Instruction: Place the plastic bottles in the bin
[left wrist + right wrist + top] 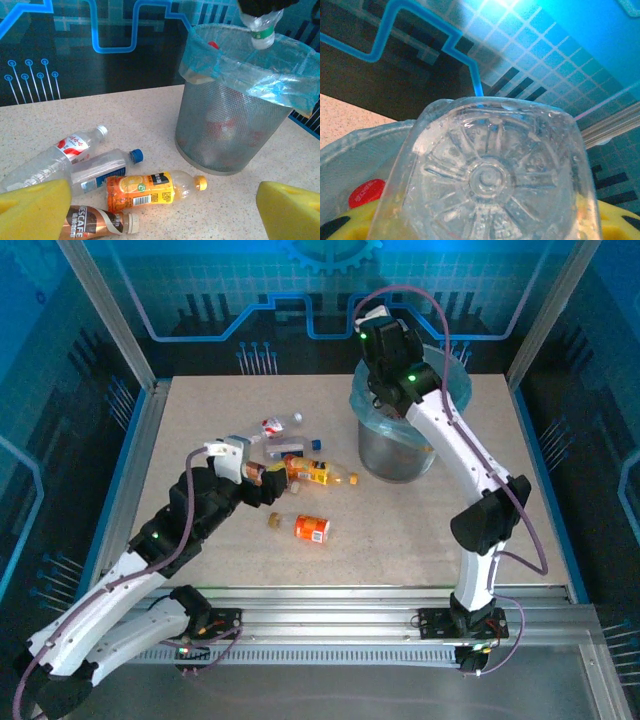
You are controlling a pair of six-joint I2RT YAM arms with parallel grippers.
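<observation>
One clear bottle point(261, 27) hangs cap-down over the bin point(225, 135), upper right of the left wrist view; left gripper point(160, 220) gapes empty, loose bottles point(150, 189) lower left. Top view: right gripper point(380, 390) above bin, upper centre. Right wrist: pads point(620, 222) clamp it.

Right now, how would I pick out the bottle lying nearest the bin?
Find the grey mesh bin with its blue bag. Left of it, bottles lie clustered on the table. Nearest the bin is the juice bottle, alone there with an orange label and yellow cap.
</observation>
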